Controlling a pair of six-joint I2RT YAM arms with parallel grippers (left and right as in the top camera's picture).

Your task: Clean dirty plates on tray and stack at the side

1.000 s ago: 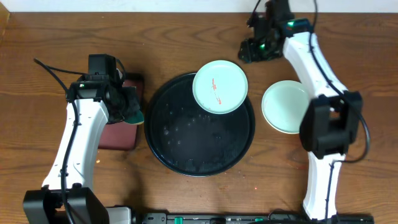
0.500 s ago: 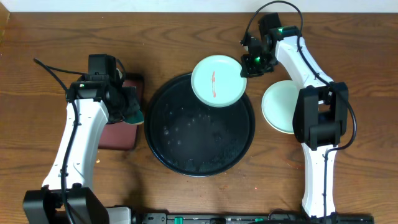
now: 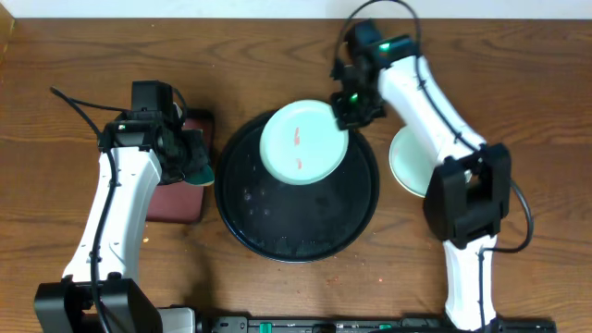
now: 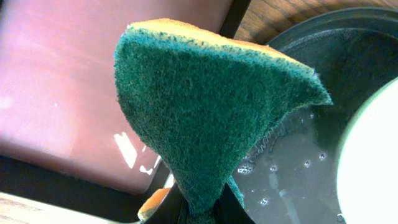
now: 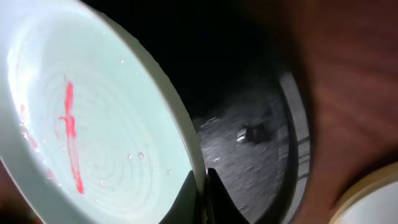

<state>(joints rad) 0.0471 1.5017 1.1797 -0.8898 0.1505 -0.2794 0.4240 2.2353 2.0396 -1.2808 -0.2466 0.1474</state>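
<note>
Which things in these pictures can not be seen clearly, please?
- Overhead: the right arm covers part of the pale round plate beside the large black round tray; single or stacked, unclear.
- Overhead: the left arm hides much of the rectangular reddish-brown tray.
- Left wrist: the green-and-yellow sponge hides a little of the left gripper.
- Right wrist: a dark blurred speck on the black tray cannot be identified.

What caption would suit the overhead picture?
Right gripper holds a smeared plate over the black tray; left gripper grips a sponge.
</note>
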